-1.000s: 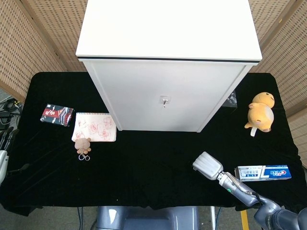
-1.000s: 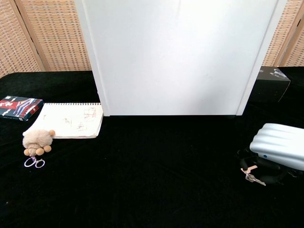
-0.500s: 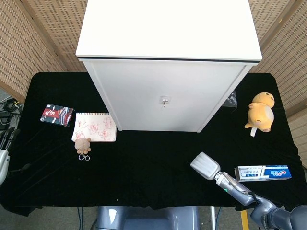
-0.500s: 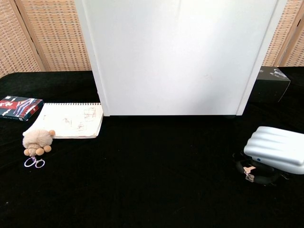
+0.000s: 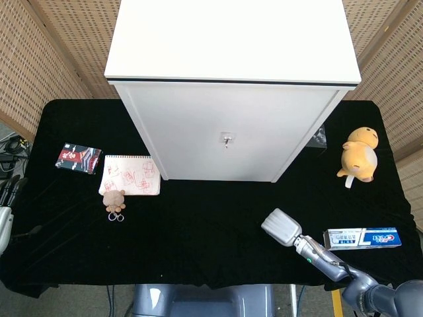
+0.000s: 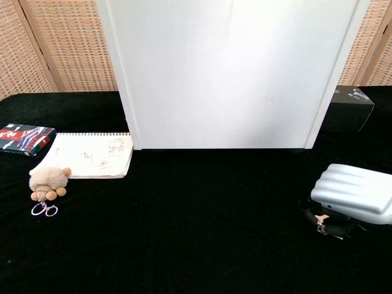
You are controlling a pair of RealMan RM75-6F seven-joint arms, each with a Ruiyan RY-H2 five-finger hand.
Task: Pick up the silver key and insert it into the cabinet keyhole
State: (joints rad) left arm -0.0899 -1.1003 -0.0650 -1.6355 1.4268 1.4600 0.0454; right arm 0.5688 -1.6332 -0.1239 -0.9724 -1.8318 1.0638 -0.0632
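1. Right hand (image 6: 352, 195), ribbed silver back uppermost, hovers low over the black table (image 5: 211, 231) in front of the cabinet (image 5: 231, 99) and off to its right; the fingers curl under the palm out of sight, so whether they are together or apart cannot be told for sure.
2. Beneath that hand, in the chest view, the key (image 6: 320, 222) hangs small and pale against the dark fingers, apparently pinched there, well short of the cabinet.
3. On the cabinet's white door, the keyhole (image 5: 226, 139) sits at mid-height, with a small metal piece showing in it.
4. Left hand (image 5: 8, 198) shows only as a sliver at the table's edge, far left of the cabinet; its fingers cannot be read.
5. Left of the cabinet lie a sketch pad (image 5: 130, 176), a fuzzy keychain (image 5: 115, 201) just in front of it, and a small red-and-black pack (image 5: 78, 158) farther out.
6. Right of the cabinet sits an orange plush toy (image 5: 359, 154); a toothpaste box (image 5: 361, 238) lies just beside the right hand's wrist.
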